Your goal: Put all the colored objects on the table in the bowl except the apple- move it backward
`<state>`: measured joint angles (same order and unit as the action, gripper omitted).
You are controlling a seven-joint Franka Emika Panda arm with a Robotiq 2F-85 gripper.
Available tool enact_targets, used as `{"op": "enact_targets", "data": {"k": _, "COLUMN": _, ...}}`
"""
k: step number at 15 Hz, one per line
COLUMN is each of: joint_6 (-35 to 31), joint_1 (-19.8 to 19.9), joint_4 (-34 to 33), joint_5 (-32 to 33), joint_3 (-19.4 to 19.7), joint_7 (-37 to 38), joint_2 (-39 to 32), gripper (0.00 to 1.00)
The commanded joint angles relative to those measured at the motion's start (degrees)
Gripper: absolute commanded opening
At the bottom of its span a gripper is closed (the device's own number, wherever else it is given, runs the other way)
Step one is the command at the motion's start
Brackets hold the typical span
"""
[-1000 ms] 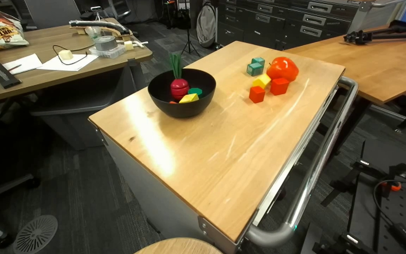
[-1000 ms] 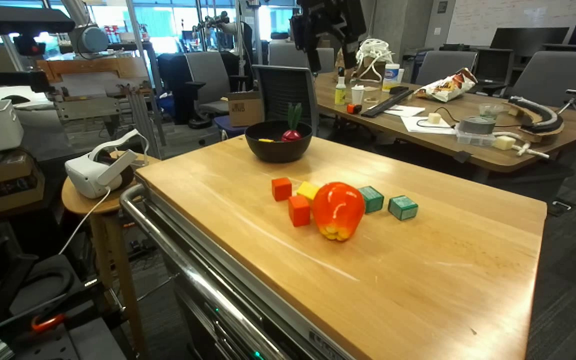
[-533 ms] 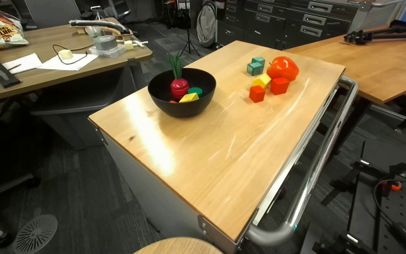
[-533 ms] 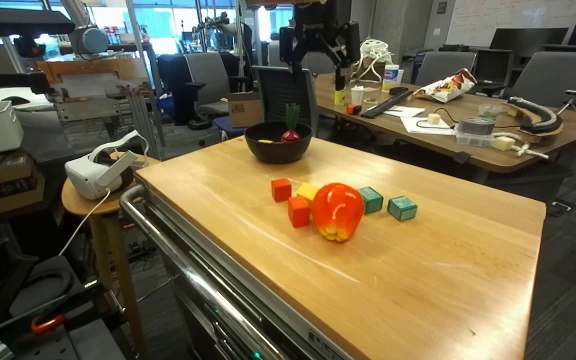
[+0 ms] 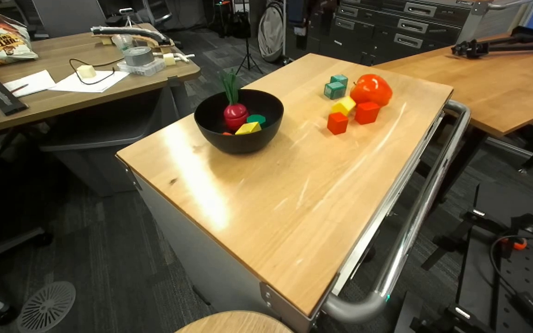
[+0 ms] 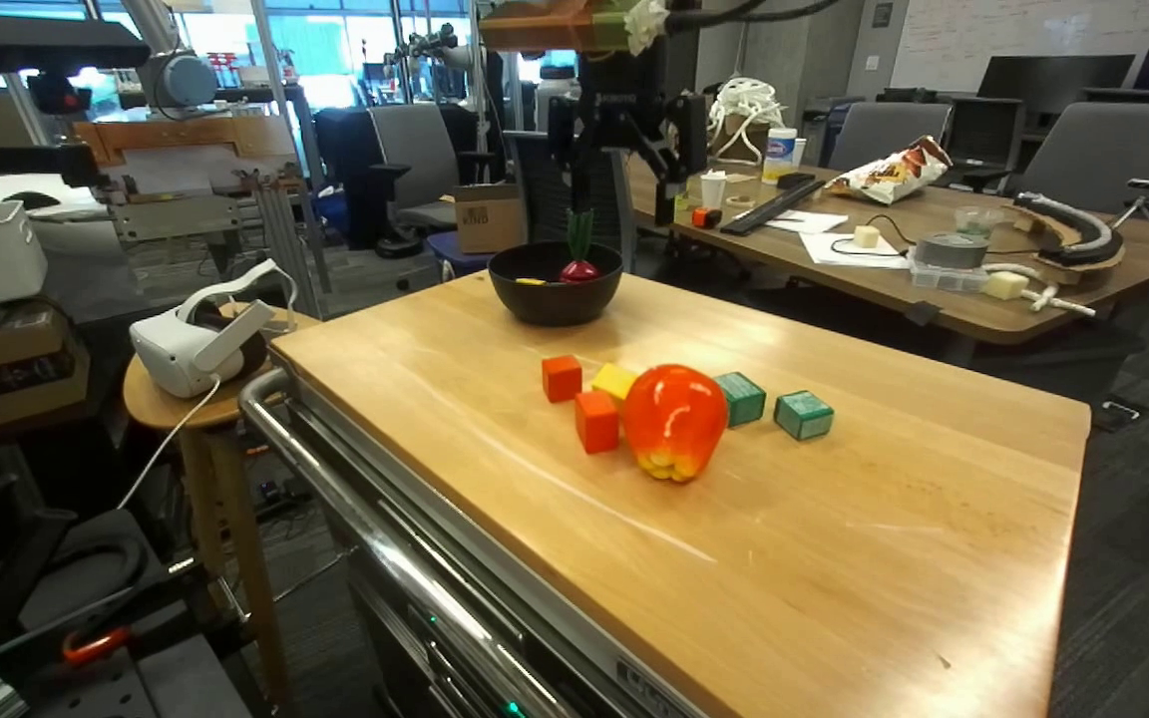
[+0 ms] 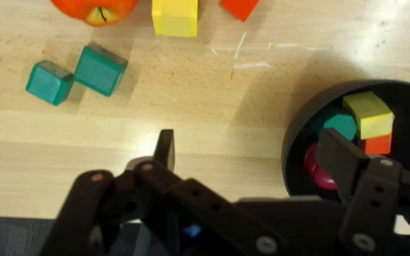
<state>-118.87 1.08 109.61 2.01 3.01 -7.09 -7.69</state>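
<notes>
The black bowl (image 5: 238, 145) stands on the wooden table (image 5: 266, 208). In it are the dark-red fruit (image 5: 235, 115) with its green stem, a yellow piece (image 7: 376, 124), a green piece (image 7: 343, 126) and a red piece (image 7: 379, 145). The apple (image 6: 674, 419) lies on the table with two red cubes (image 6: 596, 421) and a yellow cube (image 6: 614, 379) beside it. Two green cubes (image 6: 803, 415) lie on the apple's other side. My gripper (image 6: 623, 199) is open and empty, above the table near the bowl. In the wrist view one of its fingers (image 7: 340, 160) overlaps the bowl.
A metal rail (image 6: 405, 558) runs along one table edge. A stool (image 6: 146, 384) with a white headset stands beside the table. A cluttered desk (image 6: 894, 274) stands behind. A second wooden table (image 5: 502, 88) stands close by.
The gripper has come down in an exterior view, from the top edge to just above the bowl's height, and has turned so both fingers show. The objects and bowl have not moved.
</notes>
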Motion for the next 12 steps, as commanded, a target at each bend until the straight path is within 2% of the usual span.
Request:
{"op": "enact_targets", "data": {"k": 1, "joint_6": 0.7, "joint_1": 1.4, "joint_4": 5.8, "joint_5": 0.8, "joint_3": 0.6, "joint_7": 1.4, "joint_2": 0.5, "gripper": 1.00}}
{"op": "enact_targets", "data": {"k": 6, "joint_6": -2.1, "joint_1": 2.4, "joint_4": 12.4, "joint_5": 2.4, "joint_3": 2.2, "joint_7": 7.5, "joint_2": -0.3, "gripper": 1.00}}
{"op": "enact_targets", "data": {"k": 12, "joint_6": -4.8, "joint_1": 1.5, "joint_4": 12.1, "joint_5": -9.9, "joint_3": -0.1, "joint_7": 15.5, "joint_2": -1.4, "gripper": 1.00}}
